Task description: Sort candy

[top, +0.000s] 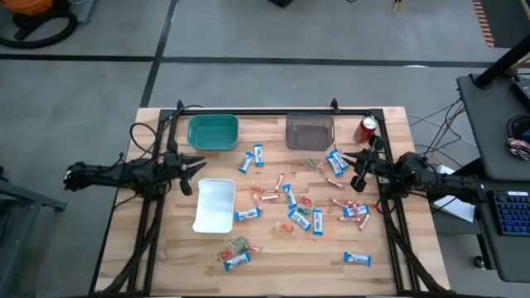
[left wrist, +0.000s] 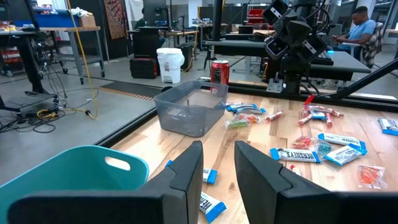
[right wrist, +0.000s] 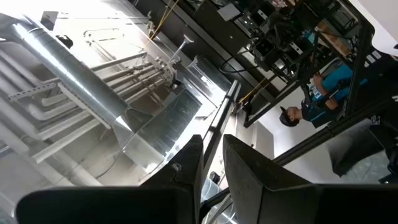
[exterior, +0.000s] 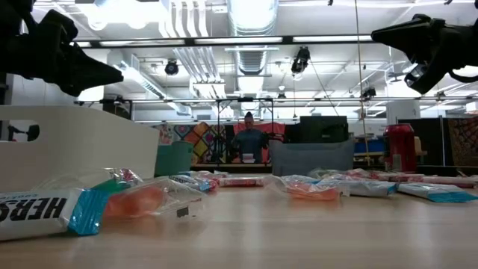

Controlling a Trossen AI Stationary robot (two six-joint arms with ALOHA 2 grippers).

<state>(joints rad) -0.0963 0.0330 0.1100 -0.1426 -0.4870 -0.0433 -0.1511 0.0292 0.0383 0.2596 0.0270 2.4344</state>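
Observation:
The candy lies loose on the wooden table, mostly in the middle and toward the right: blue-and-white mini bars, slim pink sticks and small red, orange and green pieces. One bar lies close to the low camera. My left gripper hovers level above the table's left part, near the teal bin; its fingers stand a little apart with nothing between them. My right gripper hovers above the right part, tipped slightly upward, its fingers narrowly apart and empty.
A teal bin and a clear grey bin stand at the far edge, and a white tray lies left of the candy. A red soda can stands at the far right. A person is behind the table.

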